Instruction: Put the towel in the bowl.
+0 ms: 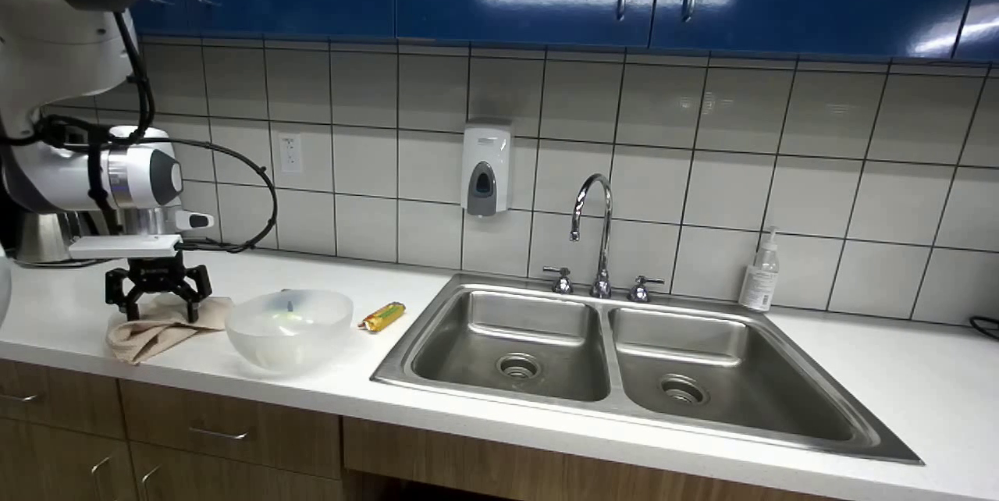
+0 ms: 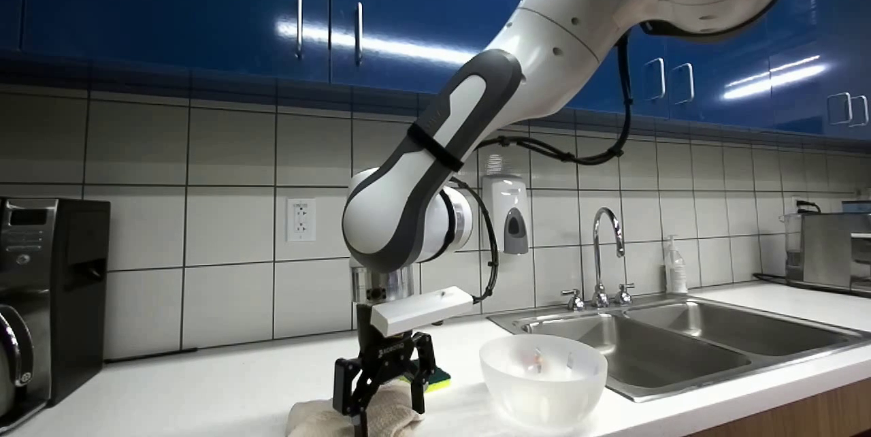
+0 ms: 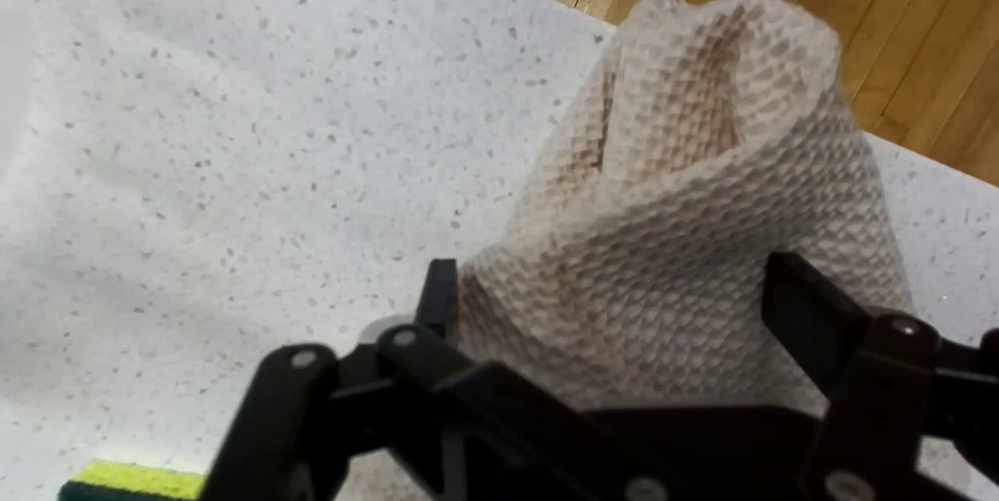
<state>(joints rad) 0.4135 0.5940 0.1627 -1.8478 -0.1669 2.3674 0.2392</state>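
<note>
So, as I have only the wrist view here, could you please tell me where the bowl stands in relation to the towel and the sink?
Observer: In both exterior views the bowl stands between the towel and the double sink.
Operator: Thank you; would you also say whether anything shows between the bowl and that sink?
Observer: Yes, in an exterior view a small yellow wrapped item lies on the counter between them, though I cannot tell what it holds.
</note>
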